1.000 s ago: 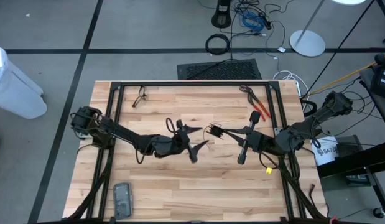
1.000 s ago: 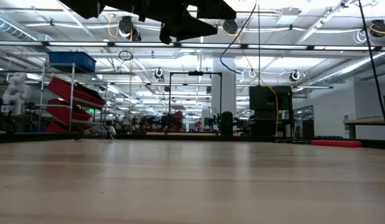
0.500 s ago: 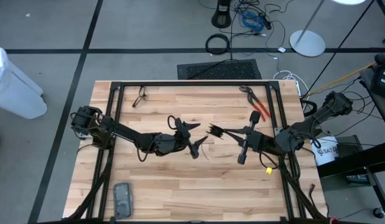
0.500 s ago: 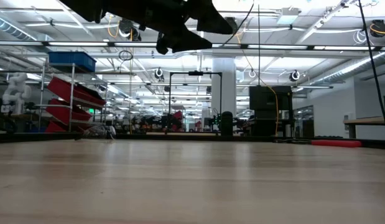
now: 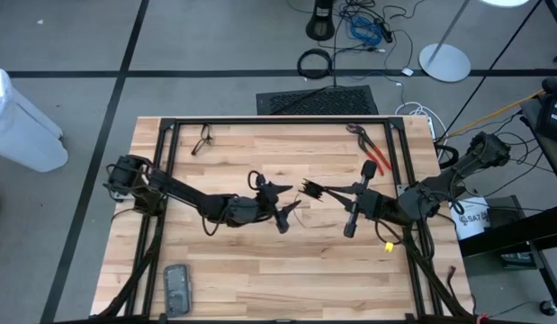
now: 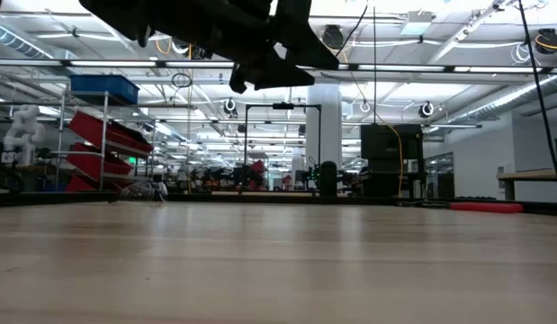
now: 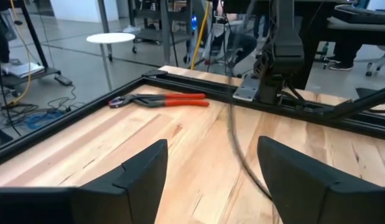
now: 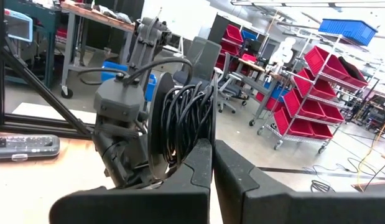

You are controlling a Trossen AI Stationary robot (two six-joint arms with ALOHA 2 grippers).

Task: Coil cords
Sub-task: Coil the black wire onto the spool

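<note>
Right pincer (image 5: 307,190) is clenched on the coiled black cord (image 8: 183,118) above mid-tabletop (image 5: 260,270) so loops stay bundled, while left pincer (image 5: 287,203) gapes empty just beside, likely readying to take the trailing strand.

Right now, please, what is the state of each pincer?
Left pincer: open, holding nothing.
Right pincer: shut on the thin black coiled cord.

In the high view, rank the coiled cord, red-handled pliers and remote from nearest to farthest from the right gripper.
1. Coiled cord: at the right gripper tips, mid-table.
2. Red-handled pliers: toward the far right edge.
3. Remote: near left corner, farthest.
</note>
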